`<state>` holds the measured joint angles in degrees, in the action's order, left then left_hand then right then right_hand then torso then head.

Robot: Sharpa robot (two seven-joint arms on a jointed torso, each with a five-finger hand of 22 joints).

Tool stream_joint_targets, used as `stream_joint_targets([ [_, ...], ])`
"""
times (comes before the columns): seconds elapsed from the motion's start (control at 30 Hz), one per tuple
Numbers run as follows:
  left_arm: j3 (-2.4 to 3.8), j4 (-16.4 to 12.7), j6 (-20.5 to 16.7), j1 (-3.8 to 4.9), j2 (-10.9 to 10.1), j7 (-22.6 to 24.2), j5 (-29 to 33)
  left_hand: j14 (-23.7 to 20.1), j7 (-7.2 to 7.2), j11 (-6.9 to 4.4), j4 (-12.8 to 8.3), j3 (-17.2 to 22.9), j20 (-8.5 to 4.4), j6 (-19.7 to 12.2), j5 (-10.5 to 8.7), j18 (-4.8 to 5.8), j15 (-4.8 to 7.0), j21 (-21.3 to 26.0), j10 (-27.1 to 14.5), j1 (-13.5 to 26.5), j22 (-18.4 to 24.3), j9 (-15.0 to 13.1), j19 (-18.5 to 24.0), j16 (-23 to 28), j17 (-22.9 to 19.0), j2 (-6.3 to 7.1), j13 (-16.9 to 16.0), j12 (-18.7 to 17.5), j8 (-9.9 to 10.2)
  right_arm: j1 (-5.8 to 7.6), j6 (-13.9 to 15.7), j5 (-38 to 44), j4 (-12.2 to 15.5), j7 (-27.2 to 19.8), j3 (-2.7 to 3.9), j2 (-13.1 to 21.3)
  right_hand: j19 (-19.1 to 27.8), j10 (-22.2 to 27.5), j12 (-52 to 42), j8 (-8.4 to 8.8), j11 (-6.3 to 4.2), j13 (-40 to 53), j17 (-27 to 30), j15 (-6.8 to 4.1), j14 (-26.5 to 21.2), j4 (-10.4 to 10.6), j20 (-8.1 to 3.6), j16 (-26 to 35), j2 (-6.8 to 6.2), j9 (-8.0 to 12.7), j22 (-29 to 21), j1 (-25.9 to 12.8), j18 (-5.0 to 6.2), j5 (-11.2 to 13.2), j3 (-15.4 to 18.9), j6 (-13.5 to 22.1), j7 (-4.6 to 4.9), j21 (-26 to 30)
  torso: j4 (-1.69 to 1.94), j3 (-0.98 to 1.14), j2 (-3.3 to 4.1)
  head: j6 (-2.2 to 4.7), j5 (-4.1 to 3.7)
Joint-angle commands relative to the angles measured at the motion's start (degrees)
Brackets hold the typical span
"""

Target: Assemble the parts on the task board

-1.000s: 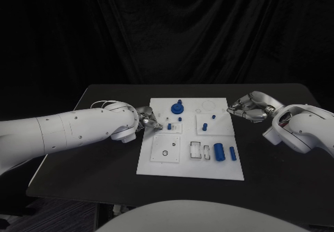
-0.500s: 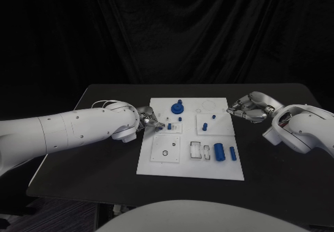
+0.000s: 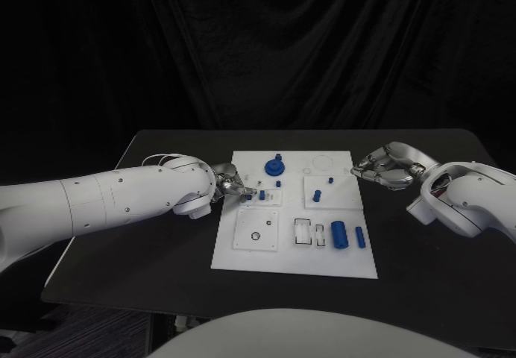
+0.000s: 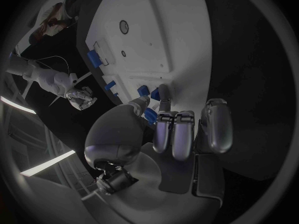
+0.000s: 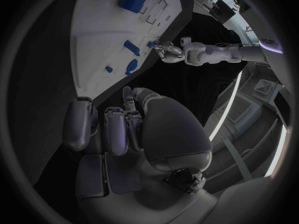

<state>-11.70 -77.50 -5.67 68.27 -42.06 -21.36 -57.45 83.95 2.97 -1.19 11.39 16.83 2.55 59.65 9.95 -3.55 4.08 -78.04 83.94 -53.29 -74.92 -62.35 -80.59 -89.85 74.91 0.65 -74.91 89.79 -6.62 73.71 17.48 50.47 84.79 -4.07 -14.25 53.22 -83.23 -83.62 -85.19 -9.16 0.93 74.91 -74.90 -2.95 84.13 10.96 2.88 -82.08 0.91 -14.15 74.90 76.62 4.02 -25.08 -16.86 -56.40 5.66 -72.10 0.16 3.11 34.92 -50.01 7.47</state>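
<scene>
Keep your left hand (image 3: 230,186), fingertips seemingly pinching the small blue peg (image 3: 262,195) left of centre on the task board (image 3: 297,257), steady (right hand (image 3: 385,168) curled, holding nothing) and press straight down.

Left robot hand (image 3: 233,186) hides its fingertip contact.

no legible text (views perhaps too dim)

A black curtain (image 3: 269,60) hangs in folds behind the black table (image 3: 430,246).
</scene>
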Motion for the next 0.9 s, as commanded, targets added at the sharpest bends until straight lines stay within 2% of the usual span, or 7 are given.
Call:
stream_joint_targets([
  [0.03, -0.41, 0.28, 1.55, -0.7, -0.02, -0.92, -0.19, 6.05, 0.31, 0.52, 0.27, -0.63, 0.23, -0.65, 0.79, -0.34, -0.45, 0.42, 6.06, -0.3, -4.79, 0.14, 0.3, -0.15, 15.09, -0.77, -15.09, 0.21, 0.36, -0.17, -0.48, 0.21, -0.03, 1.02, 0.04, 0.03, 0.0, 0.43, 0.3, 0.31, 0.05, 6.12, -2.48, -0.09, 2.65, -0.42, 0.14, 0.21, -0.16, -0.08, 5.49, 0.6, 0.28, -0.32, 0.01, 0.28, 0.08, 0.39, -0.02, -0.02, -0.03, 0.01, 0.03],
  [0.2, -0.41, 0.33, 1.35, -0.74, -0.03, -0.55, -0.19, 6.05, 0.37, 0.58, 0.55, -0.99, 0.27, -0.81, 1.08, -0.35, -0.5, 0.48, 6.06, -0.32, -4.78, 0.24, 0.33, -0.15, 15.09, -0.89, -15.09, 0.21, 0.47, -0.19, -0.54, 0.21, -0.06, 1.01, 0.04, 0.0, 0.0, 0.43, 0.3, 0.31, 0.05, 6.12, -2.48, -0.09, 2.65, -0.42, 0.14, 0.21, -0.16, -0.08, 5.49, 0.6, 0.28, -0.32, 0.01, 0.28, 0.08, 0.39, 0.03, -0.03, -0.02, 0.01, -0.01],
  [0.33, -0.41, 0.38, 1.23, -0.77, -0.04, -0.23, -0.19, 6.05, 0.43, 0.66, 0.45, -1.54, 0.38, -1.06, 3.09, -0.35, -0.59, 0.52, 6.06, -1.55, -4.89, 0.45, 0.31, -0.15, 15.09, -1.33, -15.09, 0.21, 0.63, -0.2, -0.6, 0.21, -0.08, 1.02, 0.04, -0.03, 0.0, 0.43, 0.3, 0.31, 0.05, 6.12, -2.48, -0.09, 2.65, -0.42, 0.14, 0.21, -0.16, -0.08, 5.49, 0.6, 0.28, -0.32, 0.01, 0.28, 0.08, 0.39, 0.01, 0.0, -0.02, 0.01, 0.0],
  [0.73, -0.41, 0.81, 1.27, -0.83, 0.05, 0.36, -0.19, 6.05, 0.4, 0.65, 0.63, -1.94, 0.43, -0.78, 4.44, -0.38, -0.62, 0.67, 6.06, -2.12, -4.88, 0.36, 0.38, -0.15, 15.09, -1.82, -15.09, 0.21, 0.38, -0.22, -0.68, 0.21, -0.14, 1.02, 0.04, -0.11, 0.0, 0.43, 0.3, 0.33, 0.07, 6.12, -2.48, -0.08, 2.65, -0.52, 0.15, 0.21, -0.17, -0.08, 5.5, 0.62, 0.28, -0.48, -0.06, 0.32, 0.11, 0.38, -0.02, 0.0, 0.0, 0.01, 0.02],
  [0.9, -0.41, 1.02, 0.84, -0.86, 0.1, 1.09, -0.19, 6.05, 0.42, 0.68, 1.22, -2.93, 0.46, -1.69, 4.79, -0.38, -0.64, 0.72, 6.06, -2.53, -5.01, -1.53, 0.36, -0.15, 15.09, -2.28, -15.09, 0.21, -1.04, -0.22, -0.72, 0.21, -0.15, 1.02, 0.04, -0.15, 0.0, 0.43, 0.3, 0.33, 0.07, 6.12, -2.48, -0.08, 2.65, -0.52, 0.15, 0.21, -0.17, -0.08, 5.5, 0.62, 0.28, -0.48, -0.06, 0.32, 0.11, 0.38, -0.02, 0.02, -0.06, 0.01, 0.05],
])
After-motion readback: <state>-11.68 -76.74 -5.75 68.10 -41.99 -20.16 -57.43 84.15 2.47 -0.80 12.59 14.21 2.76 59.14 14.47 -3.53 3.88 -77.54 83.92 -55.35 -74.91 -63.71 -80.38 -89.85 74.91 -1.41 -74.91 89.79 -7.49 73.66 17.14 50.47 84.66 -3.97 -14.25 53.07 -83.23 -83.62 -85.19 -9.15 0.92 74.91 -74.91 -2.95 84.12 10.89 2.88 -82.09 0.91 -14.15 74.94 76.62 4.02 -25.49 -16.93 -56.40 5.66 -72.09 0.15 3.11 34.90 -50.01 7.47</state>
